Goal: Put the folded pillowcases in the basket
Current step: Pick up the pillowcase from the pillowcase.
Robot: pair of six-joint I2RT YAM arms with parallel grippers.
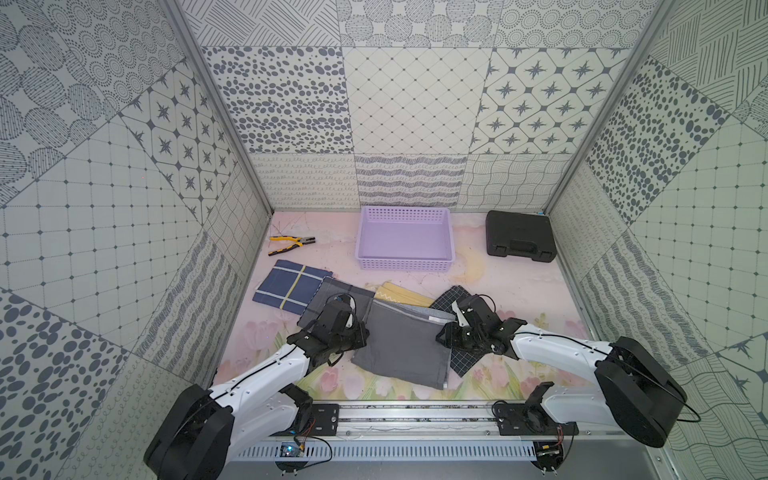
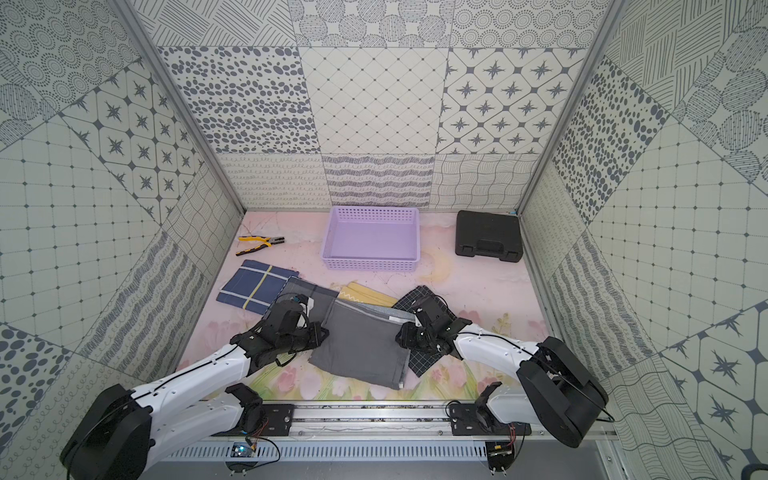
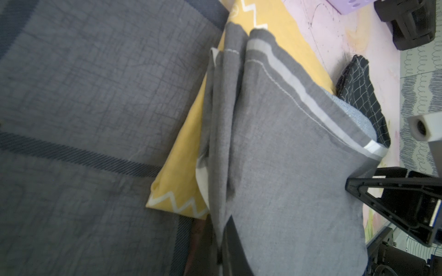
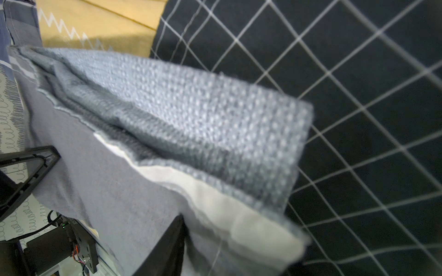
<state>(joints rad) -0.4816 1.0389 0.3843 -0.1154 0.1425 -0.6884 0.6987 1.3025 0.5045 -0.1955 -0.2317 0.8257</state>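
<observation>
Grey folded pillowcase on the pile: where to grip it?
Pinch the grey pillowcase at both side edges, through all layers: left gripper from the left, right gripper from the right. It is wide, limp and layered, so a one-sided grip would likely unfold it.

Even, soft light in both top views, faint shadows on the table (image 1: 519,291), no glare, patterned walls (image 1: 83,208) stretched at the frame edges, left wrist view fairly sharp, right wrist view blurred, grey pillowcase (image 4: 107,191) and black grid cloth (image 4: 358,119) smeared.
</observation>
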